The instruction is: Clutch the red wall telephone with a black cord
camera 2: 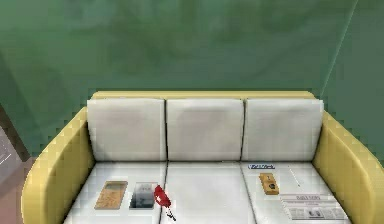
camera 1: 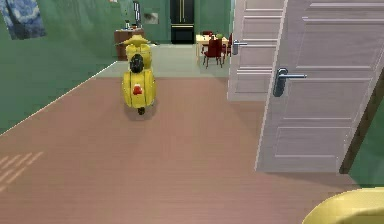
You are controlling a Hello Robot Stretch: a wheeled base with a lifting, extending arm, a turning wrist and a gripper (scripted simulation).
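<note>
Arm side view: a yellow sofa [camera 2: 40, 170] with white cushions [camera 2: 204, 128] spans 9 to 3 o'clock against a green wall [camera 2: 190, 40]. On its seat lie a newspaper [camera 2: 312, 208] at 4 o'clock, a flat book-like item [camera 2: 112, 193] at 7, and near 6, by the seam between the left and middle seat cushions, a small red object [camera 2: 162, 198] with a dark tip, seemingly the telephone. Forward view: white door [camera 1: 320, 80] at 3 o'clock, yellow scooter [camera 1: 138, 85] at 10, red chairs [camera 1: 212, 48] at 12; gripper state cannot be told.

Robot's body beyond both frames (cameras look outward), nothing describable
</note>
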